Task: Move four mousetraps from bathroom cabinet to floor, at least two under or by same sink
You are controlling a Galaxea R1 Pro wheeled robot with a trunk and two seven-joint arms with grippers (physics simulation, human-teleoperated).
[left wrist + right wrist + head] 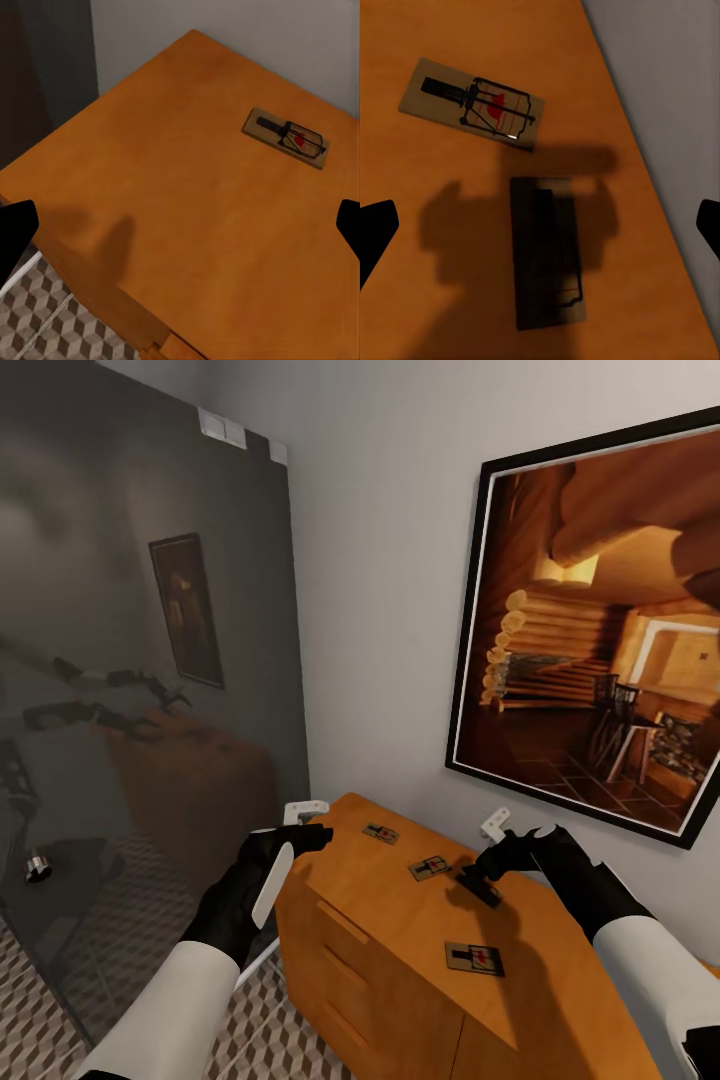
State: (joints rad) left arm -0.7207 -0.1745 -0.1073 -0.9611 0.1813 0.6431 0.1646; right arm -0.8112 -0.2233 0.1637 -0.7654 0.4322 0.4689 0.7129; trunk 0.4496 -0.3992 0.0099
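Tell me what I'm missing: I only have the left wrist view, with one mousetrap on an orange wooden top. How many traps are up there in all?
Observer: Four lie on the cabinet top in the head view: the far-left trap, a second trap, a shadowed trap and a nearest trap.
Operator: Where is the right arm?
Observer: The right gripper hovers just over the shadowed trap, near the wall.
Operator: Is it gripping that trap?
Observer: No. In the right wrist view the fingertips stand wide apart and the trap lies flat between them, untouched.
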